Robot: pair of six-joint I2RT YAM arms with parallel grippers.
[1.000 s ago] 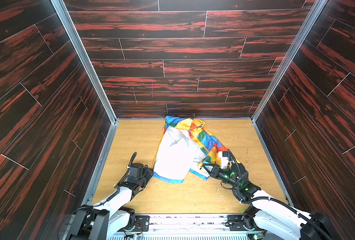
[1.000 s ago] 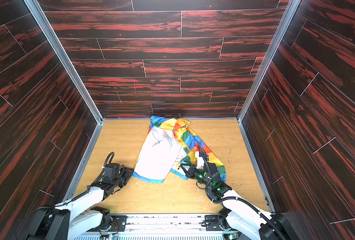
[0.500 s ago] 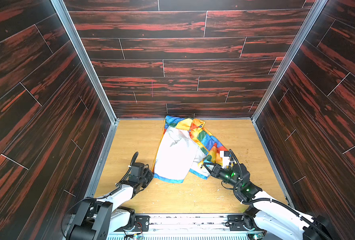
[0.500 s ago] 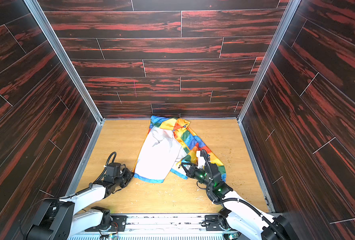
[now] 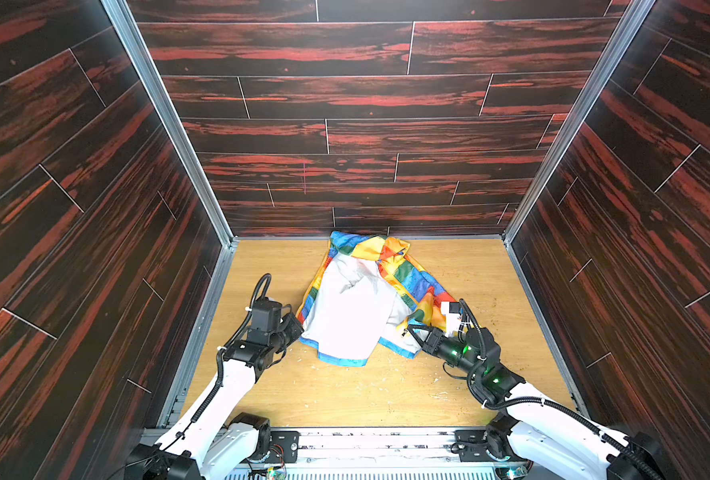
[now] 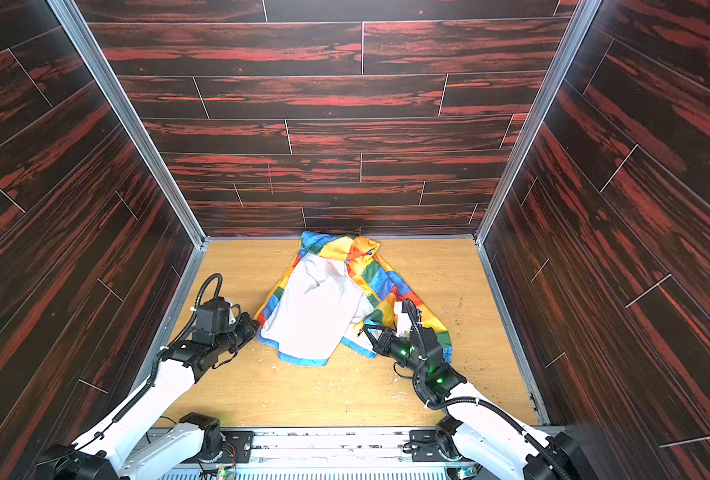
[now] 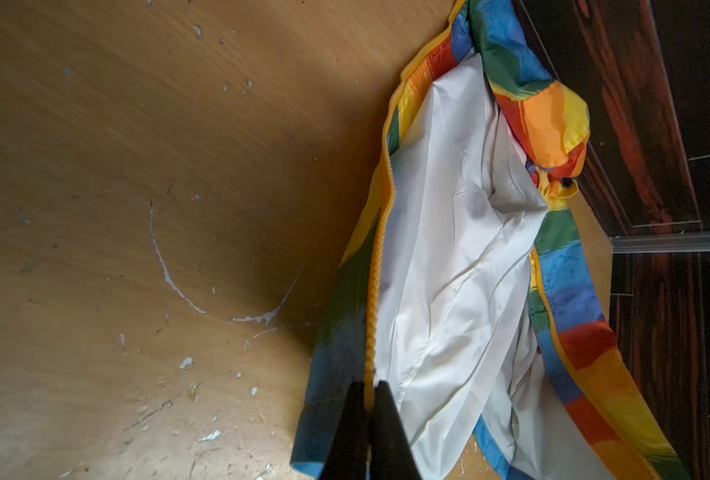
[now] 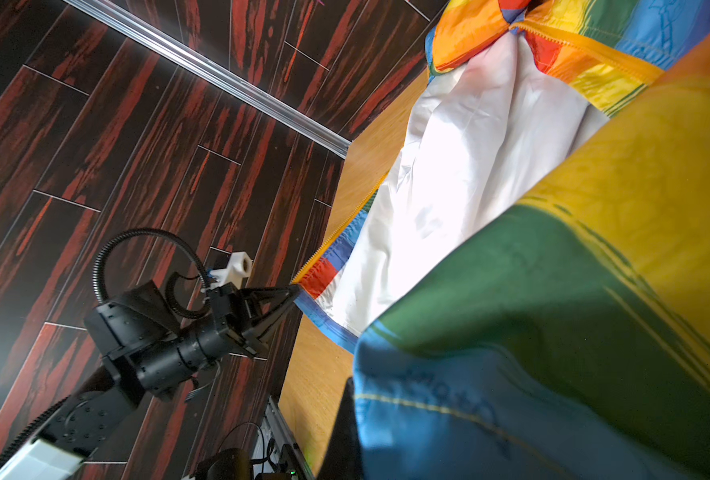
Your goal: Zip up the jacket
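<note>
In both top views the jacket (image 5: pixel 357 320) lies crumpled on the wooden counter (image 5: pixel 345 399). It sits mid-counter and reaches toward the back wall, white lining up, with rainbow panels along its far and right sides. The left claw (image 5: pixel 299 329) is closed at the jacket's near-left edge. The right claw (image 5: pixel 406 331) is closed on the blue hem at the near right, with a fold of coloured cloth just behind it. Dark red plank walls (image 5: pixel 95 208) box the counter on three sides. White flecks (image 5: pixel 442 395) dot the bare wood in front.

In the left wrist view, the left claw (image 7: pixel 369 390) pinches the yellow zipper (image 7: pixel 376 270), which runs straight away from its tips. A curved white scratch (image 7: pixel 170 274) marks the counter beside it.

In the right wrist view, green, yellow and blue cloth of the jacket (image 8: pixel 573 270) fills the lower right of the frame and hides the right claw's tips. Only one dark finger (image 8: pixel 342 432) shows at the cloth's edge. Across the counter, the left claw (image 8: pixel 295 291) nips the jacket's corner.
</note>
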